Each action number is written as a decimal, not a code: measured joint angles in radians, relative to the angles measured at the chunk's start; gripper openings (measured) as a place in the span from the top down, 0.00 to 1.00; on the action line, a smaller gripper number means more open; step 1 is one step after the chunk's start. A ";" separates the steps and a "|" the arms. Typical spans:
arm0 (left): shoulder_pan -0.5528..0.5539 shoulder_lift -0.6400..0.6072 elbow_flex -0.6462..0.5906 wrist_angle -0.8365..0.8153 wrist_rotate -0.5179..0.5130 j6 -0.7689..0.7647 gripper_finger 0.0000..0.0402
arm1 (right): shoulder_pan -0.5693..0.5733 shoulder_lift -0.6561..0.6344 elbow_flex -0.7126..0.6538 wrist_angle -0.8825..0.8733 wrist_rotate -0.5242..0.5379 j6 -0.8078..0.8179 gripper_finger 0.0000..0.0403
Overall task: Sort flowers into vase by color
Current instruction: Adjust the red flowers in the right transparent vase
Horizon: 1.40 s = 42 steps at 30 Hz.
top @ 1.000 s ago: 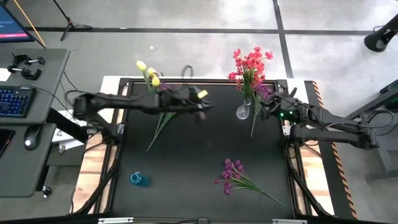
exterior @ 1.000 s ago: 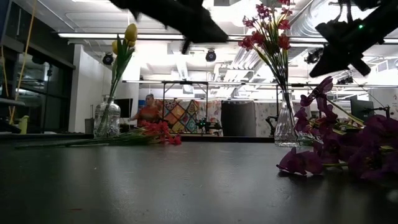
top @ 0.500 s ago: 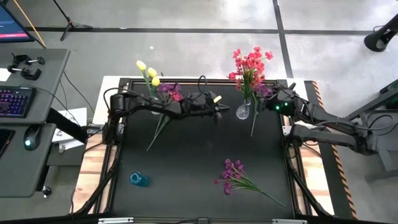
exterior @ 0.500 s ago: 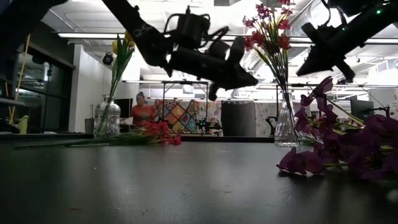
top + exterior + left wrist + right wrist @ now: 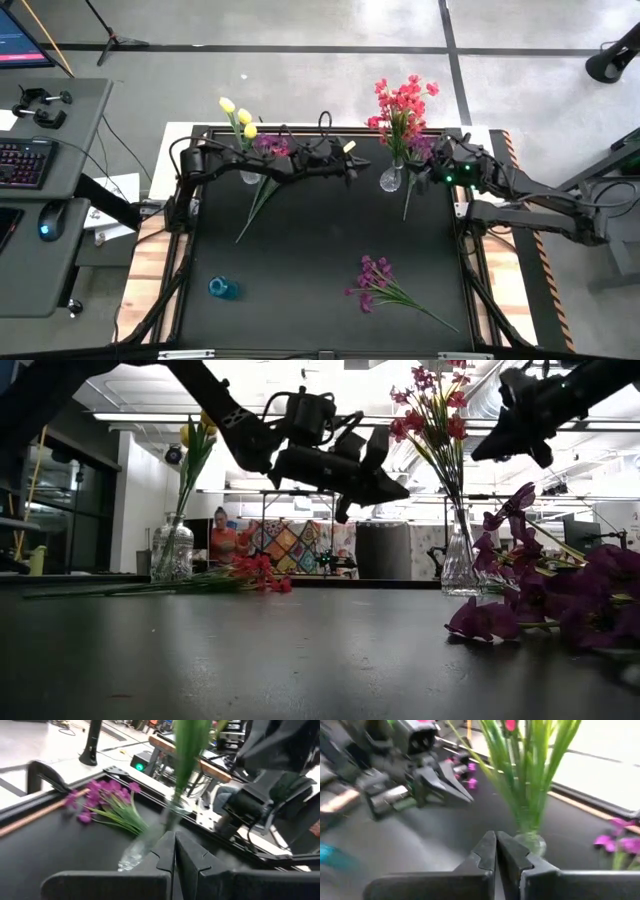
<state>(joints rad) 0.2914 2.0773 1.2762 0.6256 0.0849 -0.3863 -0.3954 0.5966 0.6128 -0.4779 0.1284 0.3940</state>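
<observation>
Flowers are partly sorted: red ones [image 5: 402, 105] stand in a glass vase [image 5: 391, 179] between both raised grippers, yellow ones [image 5: 238, 117] in a vase behind the left arm, a purple bunch [image 5: 377, 281] well below. Left gripper [image 5: 352, 172] and right gripper [image 5: 418, 178] are pinched shut, empty. Risk: either swinging inward could topple the vase, or they collide.

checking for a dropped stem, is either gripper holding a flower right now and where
Nothing is held. The left gripper and right gripper are both shut and empty.
</observation>
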 joint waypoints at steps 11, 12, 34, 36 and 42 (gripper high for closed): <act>0.048 -0.001 0.000 -0.003 0.029 -0.005 1.00 | -0.119 0.053 -0.005 -0.024 0.012 -0.076 0.57; 0.051 -0.001 0.000 0.001 0.042 -0.011 1.00 | -0.133 0.064 -0.005 -0.023 0.012 -0.086 0.53; 0.056 -0.001 0.000 0.000 0.132 -0.032 1.00 | -0.356 0.248 -0.005 0.318 -0.370 -0.244 0.38; 0.056 -0.001 0.000 0.000 0.133 -0.032 1.00 | -0.356 0.279 -0.005 0.321 -0.378 -0.244 0.39; 0.055 -0.001 0.000 -0.001 0.169 -0.058 1.00 | -0.356 0.287 -0.005 0.386 -0.400 -0.261 0.45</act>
<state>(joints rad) 0.3466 2.0766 1.2762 0.6247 0.2543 -0.4446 -0.7513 0.8840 0.6075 -0.0918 -0.2714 0.1327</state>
